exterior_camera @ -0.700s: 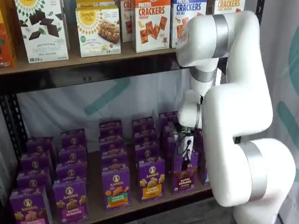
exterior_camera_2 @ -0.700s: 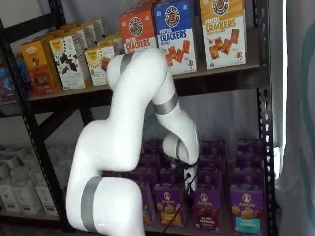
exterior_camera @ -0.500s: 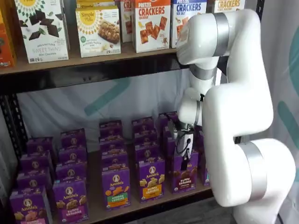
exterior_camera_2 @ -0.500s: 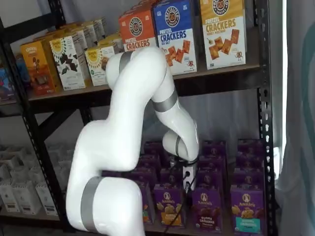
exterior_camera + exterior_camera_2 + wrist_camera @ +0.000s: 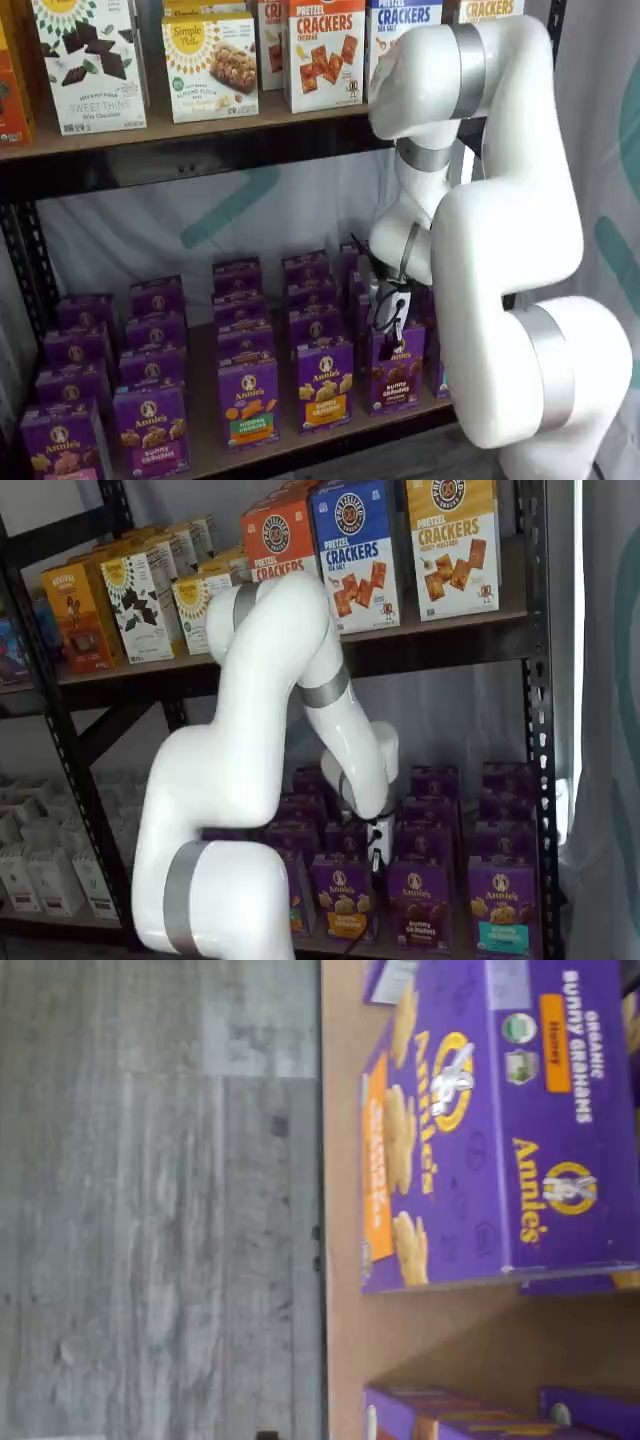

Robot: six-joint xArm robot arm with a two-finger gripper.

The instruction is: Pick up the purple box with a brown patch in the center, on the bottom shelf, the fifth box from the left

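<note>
The purple box (image 5: 393,377) with the brown patch stands at the front of the bottom shelf (image 5: 330,432); the gripper (image 5: 388,322) hangs just above it, its grip impossible to tell

A glossy white robot arm (image 5: 500,240) with silver-grey joint bands fills the right of the frame before black steel shelving (image 5: 200,150). Along the bottom, purple boxes show coloured lower patches: brown on the target purple box (image 5: 396,372), orange-yellow on its neighbour (image 5: 323,382), orange and green on another (image 5: 249,400). At top, cracker boxes come in red-orange (image 5: 282,540), blue (image 5: 352,550) and yellow-orange (image 5: 453,542). The wrist view shows a purple graham box (image 5: 500,1130) with yellow lettering and an orange stripe, on a tan shelf board (image 5: 345,1340) beside grey wood-grain floor (image 5: 150,1210).
</note>
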